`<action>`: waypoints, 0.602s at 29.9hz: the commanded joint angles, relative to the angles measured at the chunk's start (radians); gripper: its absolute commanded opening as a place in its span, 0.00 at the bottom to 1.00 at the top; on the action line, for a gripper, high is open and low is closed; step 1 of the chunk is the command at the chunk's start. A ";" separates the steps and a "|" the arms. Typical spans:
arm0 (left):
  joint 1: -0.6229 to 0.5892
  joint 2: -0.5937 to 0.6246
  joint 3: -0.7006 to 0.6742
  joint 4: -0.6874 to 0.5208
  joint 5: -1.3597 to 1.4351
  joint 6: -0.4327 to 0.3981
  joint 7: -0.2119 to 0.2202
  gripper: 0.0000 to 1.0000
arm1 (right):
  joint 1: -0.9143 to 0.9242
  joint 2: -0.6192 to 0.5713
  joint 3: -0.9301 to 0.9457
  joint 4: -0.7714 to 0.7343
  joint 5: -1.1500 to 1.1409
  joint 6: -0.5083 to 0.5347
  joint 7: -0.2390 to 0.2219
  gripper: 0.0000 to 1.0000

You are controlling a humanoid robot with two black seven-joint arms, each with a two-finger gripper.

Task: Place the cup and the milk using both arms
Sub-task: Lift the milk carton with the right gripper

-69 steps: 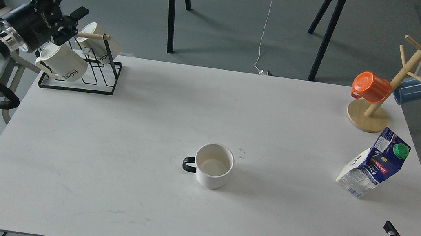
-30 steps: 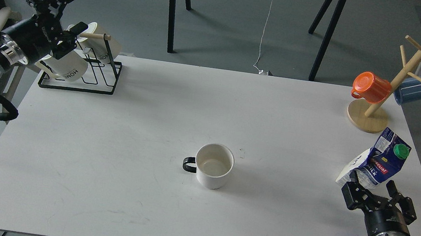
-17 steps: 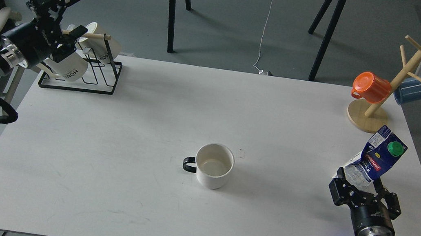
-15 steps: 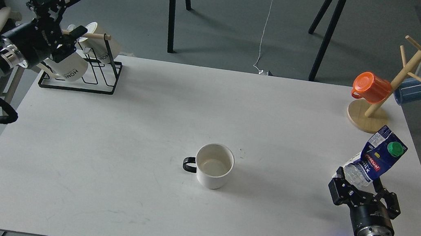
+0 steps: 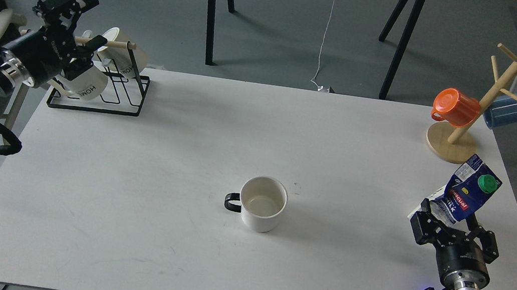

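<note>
The white cup (image 5: 261,211) with a black handle on its left stands upright at the table's middle, and no gripper is near it. The blue and white milk carton (image 5: 467,190) with a green cap stands upright near the right edge. My right gripper (image 5: 457,227) is at the carton's base. One finger is on each side of the carton, with the jaws spread wide. My left gripper (image 5: 78,21) is open and empty, raised off the table's far left corner beside the mug rack.
A black wire rack (image 5: 130,91) with cream "HOME" mugs (image 5: 86,84) stands at the far left. A wooden mug tree (image 5: 450,146) holding an orange cup (image 5: 455,107) and a blue cup (image 5: 504,112) stands at the far right, just behind the carton.
My right arm came up from the near right corner to the carton's base. The carton was nudged left, then shifted slightly back right. My left gripper came down a little.
</note>
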State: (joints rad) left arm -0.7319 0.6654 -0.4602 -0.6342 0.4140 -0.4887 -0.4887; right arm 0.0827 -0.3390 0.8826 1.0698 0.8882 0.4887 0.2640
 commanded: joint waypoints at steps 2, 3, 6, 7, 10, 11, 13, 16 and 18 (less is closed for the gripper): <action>0.000 -0.017 0.000 0.014 0.000 0.000 0.000 0.87 | 0.000 0.000 0.001 -0.002 0.000 0.000 0.000 0.98; 0.000 -0.018 0.000 0.018 0.000 0.000 0.000 0.87 | 0.000 0.000 0.001 -0.004 0.000 0.000 0.000 0.98; 0.000 -0.021 0.001 0.024 0.000 0.000 0.000 0.87 | 0.002 0.000 0.001 -0.007 0.000 0.000 0.000 0.95; 0.000 -0.021 0.000 0.024 0.000 0.000 0.000 0.87 | 0.002 0.000 0.001 -0.008 0.000 0.000 0.000 0.93; 0.000 -0.021 0.000 0.025 0.000 0.000 0.000 0.87 | 0.002 0.000 0.001 -0.008 -0.002 0.000 -0.002 0.86; 0.000 -0.021 0.000 0.025 0.000 0.000 0.000 0.87 | 0.002 0.000 0.001 -0.008 -0.002 0.000 -0.002 0.84; 0.000 -0.021 0.000 0.025 0.000 0.000 0.000 0.87 | 0.002 0.000 -0.001 -0.008 -0.003 0.000 -0.002 0.77; 0.000 -0.021 0.000 0.025 0.000 0.000 0.000 0.87 | 0.003 0.000 -0.001 -0.010 -0.015 0.000 -0.002 0.65; 0.000 -0.021 0.000 0.025 0.000 0.000 0.000 0.87 | 0.003 0.000 0.001 -0.010 -0.024 0.000 -0.002 0.60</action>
State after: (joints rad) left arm -0.7317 0.6443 -0.4601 -0.6090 0.4142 -0.4887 -0.4887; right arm 0.0855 -0.3390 0.8822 1.0604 0.8761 0.4887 0.2623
